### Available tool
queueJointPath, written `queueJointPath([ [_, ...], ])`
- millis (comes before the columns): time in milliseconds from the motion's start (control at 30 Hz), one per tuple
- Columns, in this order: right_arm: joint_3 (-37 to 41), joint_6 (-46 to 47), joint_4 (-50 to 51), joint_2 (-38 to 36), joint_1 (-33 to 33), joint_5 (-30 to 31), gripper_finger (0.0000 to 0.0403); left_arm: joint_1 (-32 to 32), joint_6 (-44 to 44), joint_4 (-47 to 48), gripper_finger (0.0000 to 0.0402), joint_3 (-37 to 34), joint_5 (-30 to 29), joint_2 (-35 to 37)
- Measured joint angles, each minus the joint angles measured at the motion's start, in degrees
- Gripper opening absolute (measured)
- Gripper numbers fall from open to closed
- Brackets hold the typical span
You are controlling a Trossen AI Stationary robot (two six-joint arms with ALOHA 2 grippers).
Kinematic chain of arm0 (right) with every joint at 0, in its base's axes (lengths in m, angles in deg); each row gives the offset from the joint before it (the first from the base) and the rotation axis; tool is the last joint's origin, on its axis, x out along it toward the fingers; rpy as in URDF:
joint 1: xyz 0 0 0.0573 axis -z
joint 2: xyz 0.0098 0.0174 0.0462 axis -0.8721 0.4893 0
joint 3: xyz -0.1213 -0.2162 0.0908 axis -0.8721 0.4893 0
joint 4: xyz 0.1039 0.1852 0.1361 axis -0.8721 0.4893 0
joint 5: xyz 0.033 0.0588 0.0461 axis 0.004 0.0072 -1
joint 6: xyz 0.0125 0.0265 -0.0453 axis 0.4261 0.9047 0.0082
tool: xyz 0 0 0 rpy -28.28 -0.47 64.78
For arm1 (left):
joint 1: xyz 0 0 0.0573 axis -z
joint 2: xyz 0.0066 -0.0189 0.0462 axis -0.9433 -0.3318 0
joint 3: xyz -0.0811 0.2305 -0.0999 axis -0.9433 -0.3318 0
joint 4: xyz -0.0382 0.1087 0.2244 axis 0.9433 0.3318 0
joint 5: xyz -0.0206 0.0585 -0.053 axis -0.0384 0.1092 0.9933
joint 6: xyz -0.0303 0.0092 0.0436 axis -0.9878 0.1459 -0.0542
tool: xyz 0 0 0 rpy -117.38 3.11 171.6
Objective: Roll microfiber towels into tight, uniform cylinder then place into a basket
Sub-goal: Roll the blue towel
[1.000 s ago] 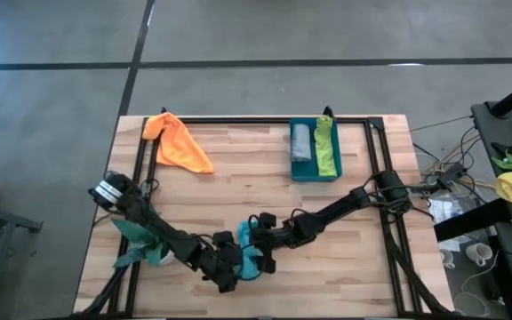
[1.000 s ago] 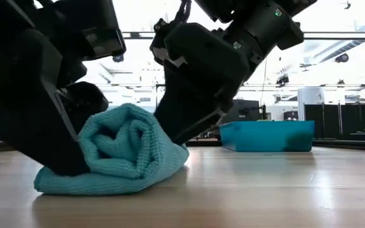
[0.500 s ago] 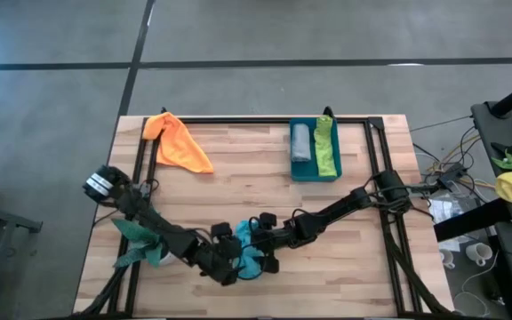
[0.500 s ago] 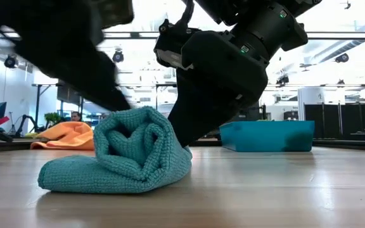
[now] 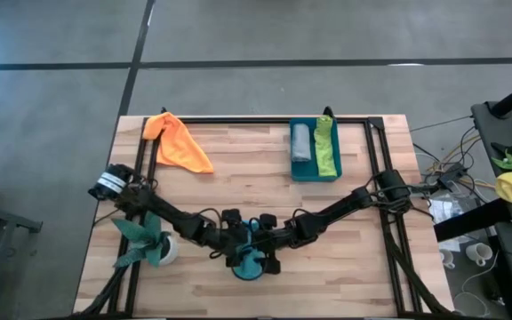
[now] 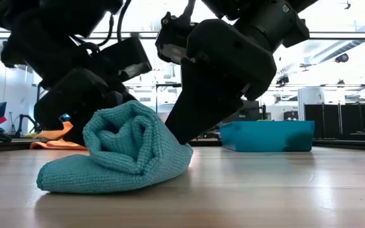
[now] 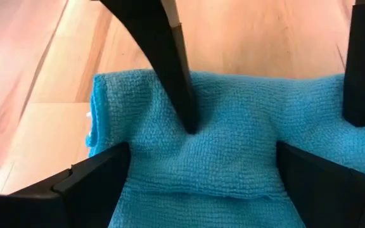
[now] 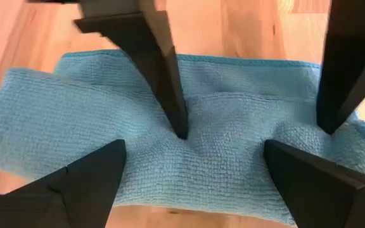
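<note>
Change: the left tool (image 5: 235,250) has shifted toward the far side of the bench, still over the turquoise towel (image 5: 249,263), and the roll keeps about the same shape and place in the low view.
Turquoise towel: lies partly rolled near the front edge of the bench (image 5: 238,173), one loose flap still flat on the wood.
Left tool: spread wide, fingers (image 7: 94,180) straddling the towel, tips pressing down into the cloth; not clamped on it.
Right tool (image 5: 265,253): also spread wide, set on the towel from the opposite side, fingers (image 8: 87,177) resting on the cloth, nothing pinched.
Both tools: facing each other over the roll, each one's fingers showing in the other's wrist view.
Basket (image 5: 315,171): at the far side of the bench, well apart from the tools, holding the grey towel (image 5: 301,142) and the lime green towel (image 5: 326,147) side by side.
Orange towel (image 5: 179,142): unrolled at the far left corner.
Plant (image 5: 142,240): near the left edge, beside the left arm.
</note>
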Motion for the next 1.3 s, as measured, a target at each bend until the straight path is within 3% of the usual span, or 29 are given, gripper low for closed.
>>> queueJointPath([
  [233, -0.11, -0.43, 0.35, -0.32, 0.00, 0.02, 0.0370, 0.02, 0.29, 0.33, 0.0377, -0.67, 0.80, 0.78],
  [533, -0.22, 5.77, 17.48, -9.98, -1.77, 2.44, 0.0370, 0.15, 0.75, 2.34, 0.0377, -0.51, 0.69, 2.46],
  [933, -0.81, 10.10, 7.35, 1.13, -5.01, 6.08, 0.0370, 0.28, 0.81, 2.58, 0.0377, -1.33, 1.68, 3.58],
  [1300, -1.07, 12.59, 6.62, 1.26, -4.67, 8.48, 0.0370, 0.44, 1.75, 4.82, 0.0377, 0.01, 1.68, 10.81],
])
